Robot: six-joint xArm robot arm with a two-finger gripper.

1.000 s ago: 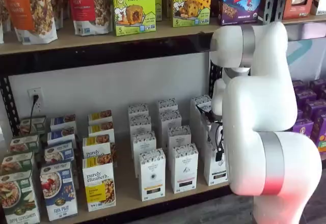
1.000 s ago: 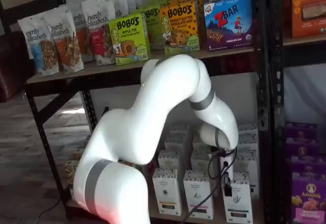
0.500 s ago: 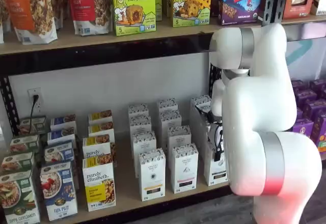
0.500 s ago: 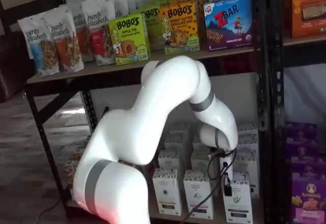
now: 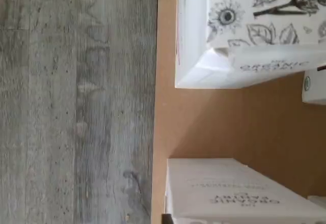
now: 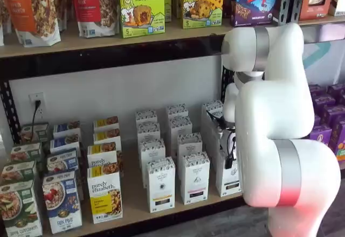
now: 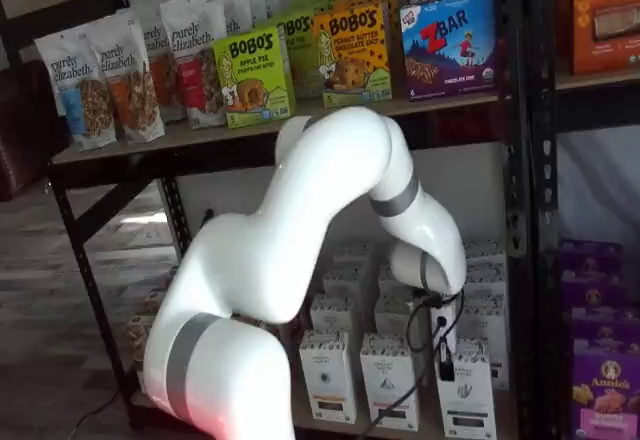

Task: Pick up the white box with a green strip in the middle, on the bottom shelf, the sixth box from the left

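The white box (image 6: 230, 182) stands at the front of the bottom shelf (image 6: 135, 196), partly behind my white arm; it also shows in a shelf view (image 7: 465, 400). My gripper (image 6: 228, 160) hangs at its top. In a shelf view the gripper (image 7: 445, 360) shows as one black finger with a cable over the box's upper front, so its state is unclear. The wrist view shows a white carton with a flower-drawn top (image 5: 244, 25) close up, another white carton (image 5: 239, 193) and the shelf board (image 5: 229, 122). I cannot tell which of these is the task's box.
Similar white cartons (image 6: 194, 178) stand in rows to the left, then purely elizabeth boxes (image 6: 105, 194). Purple boxes (image 7: 600, 380) sit right of a black upright (image 7: 520, 210). The upper shelf (image 6: 108, 37) carries bags and Bobo's boxes. Grey wood floor (image 5: 76, 102) lies past the shelf edge.
My wrist and the black finger have stayed almost in place. The white box under them has barely moved.
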